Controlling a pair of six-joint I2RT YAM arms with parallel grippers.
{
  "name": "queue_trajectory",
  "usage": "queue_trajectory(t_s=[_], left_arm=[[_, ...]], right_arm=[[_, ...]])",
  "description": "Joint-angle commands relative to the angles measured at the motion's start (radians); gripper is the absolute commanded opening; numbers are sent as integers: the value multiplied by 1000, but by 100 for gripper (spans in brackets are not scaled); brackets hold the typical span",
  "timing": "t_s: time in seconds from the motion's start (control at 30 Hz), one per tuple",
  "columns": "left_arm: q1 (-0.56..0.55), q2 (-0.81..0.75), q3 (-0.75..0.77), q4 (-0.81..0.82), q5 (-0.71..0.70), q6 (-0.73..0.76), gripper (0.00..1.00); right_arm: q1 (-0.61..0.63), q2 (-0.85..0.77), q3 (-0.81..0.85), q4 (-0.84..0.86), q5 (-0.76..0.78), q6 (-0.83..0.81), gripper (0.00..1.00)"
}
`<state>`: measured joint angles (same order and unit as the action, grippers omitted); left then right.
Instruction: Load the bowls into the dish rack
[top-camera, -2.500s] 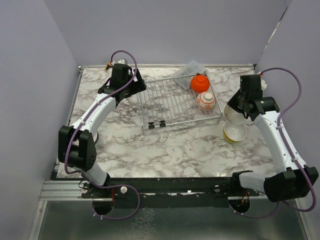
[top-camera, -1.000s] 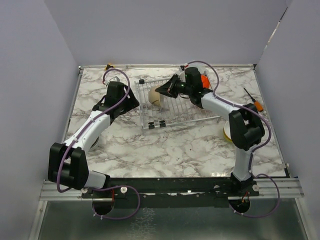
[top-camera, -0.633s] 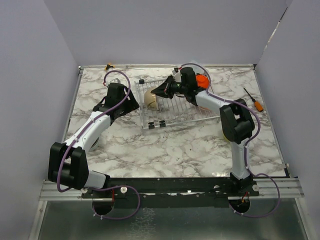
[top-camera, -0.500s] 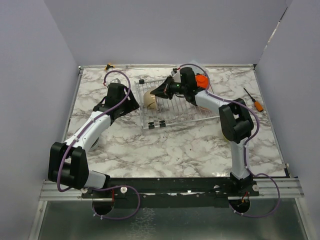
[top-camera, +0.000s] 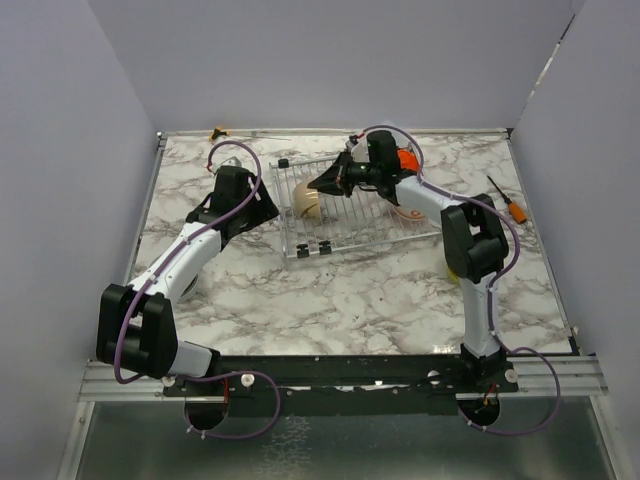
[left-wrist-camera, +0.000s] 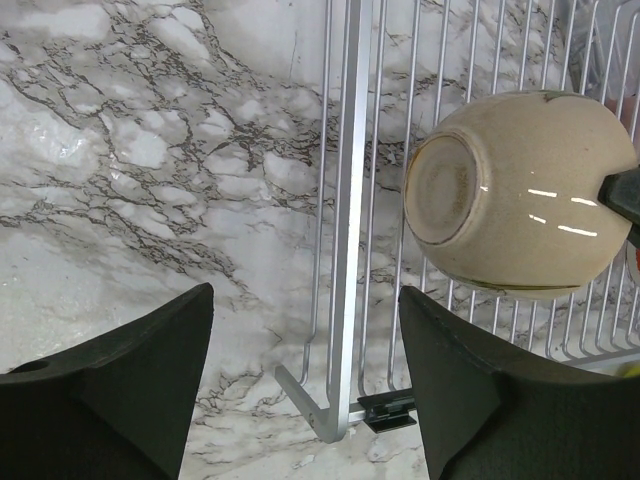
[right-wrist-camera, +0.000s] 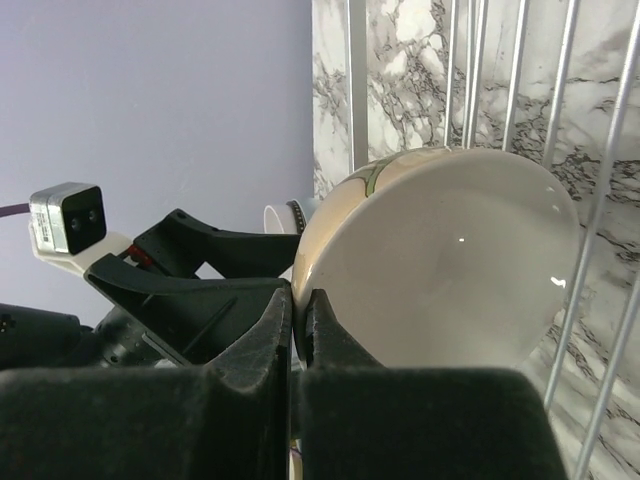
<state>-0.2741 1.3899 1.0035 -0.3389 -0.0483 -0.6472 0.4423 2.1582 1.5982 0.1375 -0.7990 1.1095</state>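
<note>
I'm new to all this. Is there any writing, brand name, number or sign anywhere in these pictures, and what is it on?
None can be read.
The beige bowl shows only a thin painted line near its rim, no lettering.
The dish rack, the marble table, the left gripper and the right gripper carry no visible labels.
The screwdriver is too small to show any marking.
</note>
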Motion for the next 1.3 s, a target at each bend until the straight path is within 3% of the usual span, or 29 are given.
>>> queue_trajectory(t_s=[0.0, 0.63, 0.93, 1.27], left_arm=[[8, -2, -3, -4, 16, 12, 76], [11, -2, 13, -15, 17, 14, 77], [12, 4, 33, -18, 30, 23, 77], [12, 5, 35, -22, 28, 30, 76]], right_arm=[[-42, 22, -11, -40, -83, -51, 4], [-125, 24, 80, -365, 4, -326, 26], [-125, -13, 146, -520, 171, -401, 36], [-125, -46, 153, -621, 323, -435, 39]])
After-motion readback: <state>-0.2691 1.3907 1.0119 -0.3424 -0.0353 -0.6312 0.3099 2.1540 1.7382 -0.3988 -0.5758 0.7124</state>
